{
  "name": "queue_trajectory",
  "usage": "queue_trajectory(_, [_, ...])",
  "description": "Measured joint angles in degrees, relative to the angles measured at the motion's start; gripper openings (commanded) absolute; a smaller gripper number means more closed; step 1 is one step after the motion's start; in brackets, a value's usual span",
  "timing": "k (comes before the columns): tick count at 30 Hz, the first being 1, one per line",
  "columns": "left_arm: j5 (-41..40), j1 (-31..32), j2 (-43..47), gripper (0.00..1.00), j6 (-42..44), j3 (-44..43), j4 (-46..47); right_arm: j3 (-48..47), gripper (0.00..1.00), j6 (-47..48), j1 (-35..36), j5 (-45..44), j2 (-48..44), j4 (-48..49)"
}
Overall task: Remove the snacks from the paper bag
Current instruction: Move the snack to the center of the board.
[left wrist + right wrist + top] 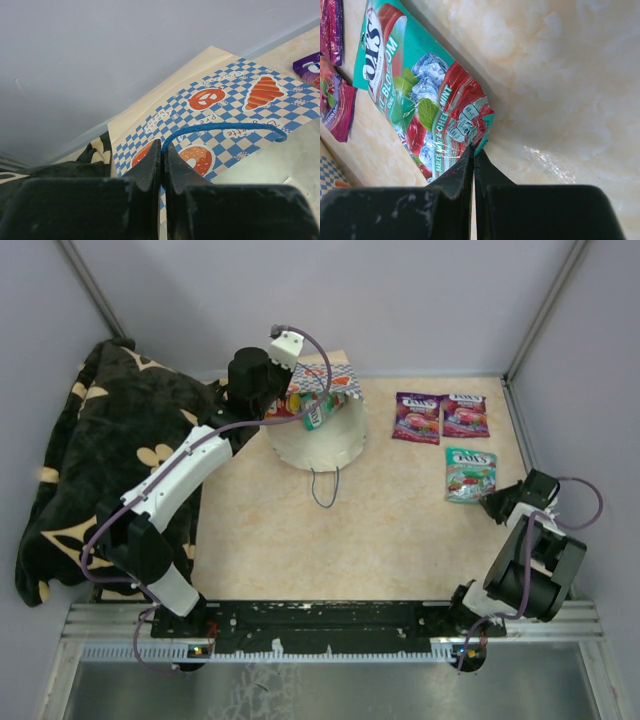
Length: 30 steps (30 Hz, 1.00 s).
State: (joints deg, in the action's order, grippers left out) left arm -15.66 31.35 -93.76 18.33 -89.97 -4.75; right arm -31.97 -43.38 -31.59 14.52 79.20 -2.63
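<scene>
Top view, L to R: a black floral blanket [80, 470] is heaped at 9 o'clock, beside the beige bench [300, 540]. At approx 11 o'clock lies the small cream paper bag w/ blue-white checkered band [318, 445], mouth gaping. One string loop trails toward 6 o'clock.

The left claw [161, 150] is pressed together, pinching the bag's thin blue string handle [225, 127].

Progress: three pkts are out on the bench. Two glossy purple-pink candy packets [440, 416] sit side by side at 1 o'clock. One teal mint candy packet [470, 475] lies just nearer, at 2 o'clock. Left to do: green and orange-red packets [313, 412] show in the bag's mouth. Exact count can't be told. So prob. past halfway, not finished.

The right claw [474, 150] is pressed together, tips at the teal pkt's near corner. Some foil looks nipped.

Views compared:
- Left wrist cam alone shows the string running between the jaws, plus pretzel and croissant prints on the band. The top view hides that grip behind the wrist.
- Right wrist cam alone shows the tip-to-corner contact.
- Only the top view shows the bag's contents and all the pkts that are out.
</scene>
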Motion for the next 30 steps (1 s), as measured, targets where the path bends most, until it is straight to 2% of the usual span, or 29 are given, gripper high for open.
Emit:
queue_trajectory(15, [-0.02, 0.00, 0.00, 0.05, -0.02, -0.11, -0.55, -7.17, 0.00, 3.39, -0.94, 0.72, 6.19, -1.84])
queue_trajectory(16, [-0.02, 0.00, 0.00, 0.05, -0.02, -0.11, -0.61, -8.24, 0.02, 4.02, -0.94, 0.55, 6.40, -2.69])
queue_trajectory(18, [0.00, 0.00, 0.00, 0.05, -0.02, -0.11, -0.66, -10.54, 0.38, 5.35, -0.94, 0.09, 6.91, -4.24])
queue_trajectory(20, [0.02, 0.00, 0.00, 0.05, -0.04, -0.26, -0.83, -11.80, 0.69, 6.03, -0.96, -0.17, 6.97, -4.92])
queue_trajectory(22, [0.04, 0.00, 0.00, 0.06, -0.07, -0.42, -0.92, -12.87, 0.93, 7.17, -0.98, -0.31, 6.95, -5.57])
queue_trajectory(23, [0.04, 0.00, 0.00, 0.06, -0.09, -0.59, -1.01, -13.16, 0.98, 7.50, -1.03, -0.33, 6.88, -5.97])
queue_trajectory(24, [0.04, 0.00, 0.00, 0.06, -0.11, -0.70, -1.05, -13.18, 0.99, 7.80, -1.07, -0.44, 6.47, -6.29])
queue_trajectory(30, [0.07, 0.00, 0.00, 0.06, -0.39, -0.96, -1.22, -14.60, 0.99, 9.09, -0.44, -4.61, -2.01, -12.02])
